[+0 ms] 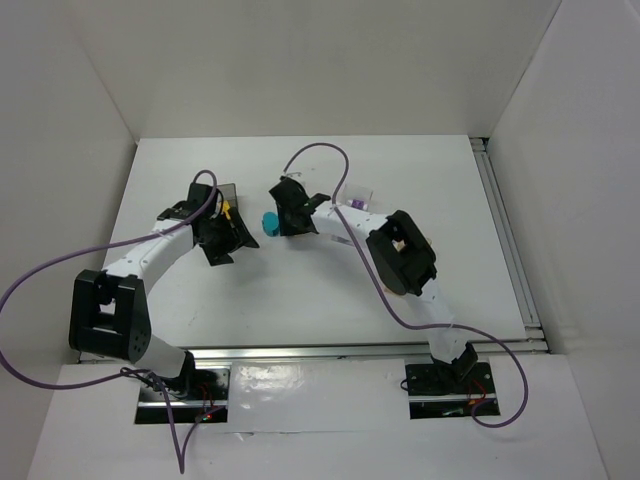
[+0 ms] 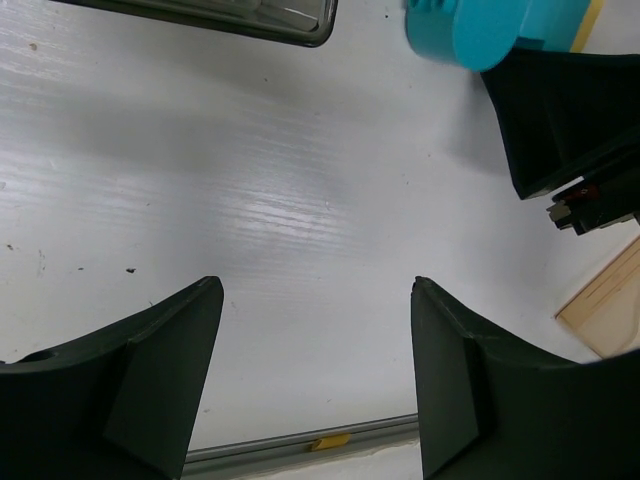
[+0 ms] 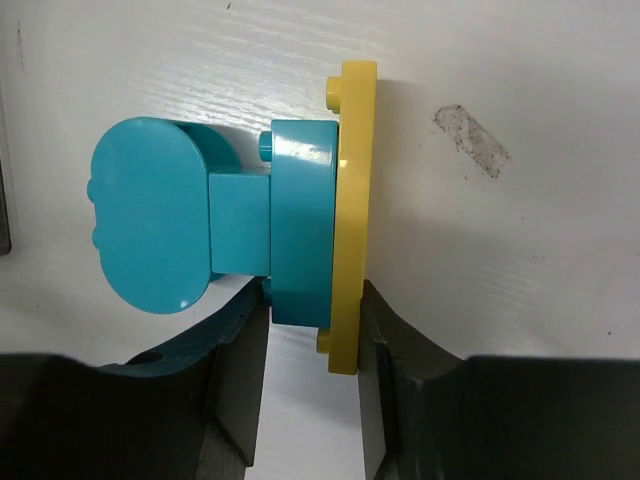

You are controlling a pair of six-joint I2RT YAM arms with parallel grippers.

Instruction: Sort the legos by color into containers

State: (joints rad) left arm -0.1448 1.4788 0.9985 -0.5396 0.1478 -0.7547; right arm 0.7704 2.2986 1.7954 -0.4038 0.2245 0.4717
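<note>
My right gripper (image 3: 312, 320) is shut on a stuck-together lego piece: a teal brick (image 3: 300, 230) backed by a thin yellow plate (image 3: 352, 210), with a rounded teal part (image 3: 150, 225) at the left. In the top view this teal lego (image 1: 269, 222) is at the table's middle, at the right gripper (image 1: 283, 220). My left gripper (image 1: 225, 240) is just left of it, open and empty (image 2: 315, 290). The teal lego (image 2: 480, 30) shows at the top of the left wrist view. A smoky dark bin (image 2: 230, 15) lies behind the left gripper. A clear bin (image 1: 362, 195) holds a purple lego (image 1: 357, 203).
The right gripper's black finger (image 2: 570, 120) fills the upper right of the left wrist view. A tan edge (image 2: 610, 310) shows at its right border; I cannot tell what it is. White walls enclose the table (image 1: 300, 290). A metal rail (image 1: 510, 240) runs along the right side.
</note>
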